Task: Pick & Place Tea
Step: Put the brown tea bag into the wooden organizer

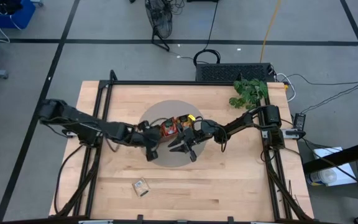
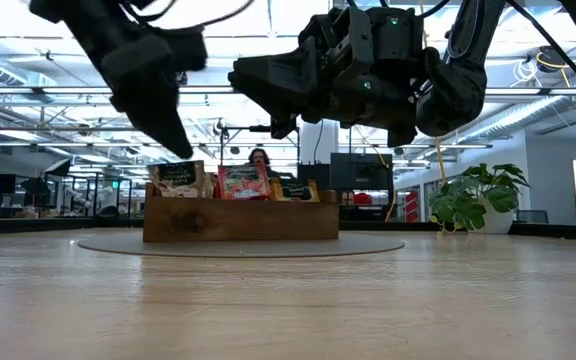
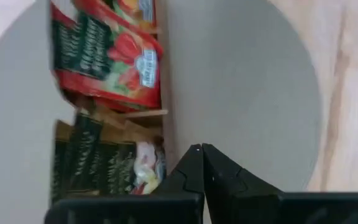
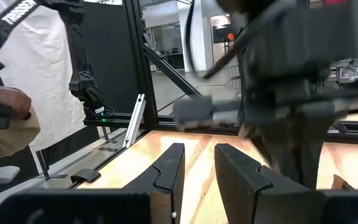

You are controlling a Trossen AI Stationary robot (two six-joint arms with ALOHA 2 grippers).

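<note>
Left hand (image 3: 201, 148) pinched shut, empty, beside tray (image 3: 164, 112) of tea (image 3: 104, 53); right hand (image 4: 197, 163) narrowly parted.

The tea sachets (image 2: 230, 182) stand upright in the wooden tray (image 2: 240, 220): a pale beige one at one end, a red one with a strawberry picture in the middle, yellow ones at the other end. One more sachet (image 1: 142, 186) lies flat on the table, well apart from the tray.
</note>
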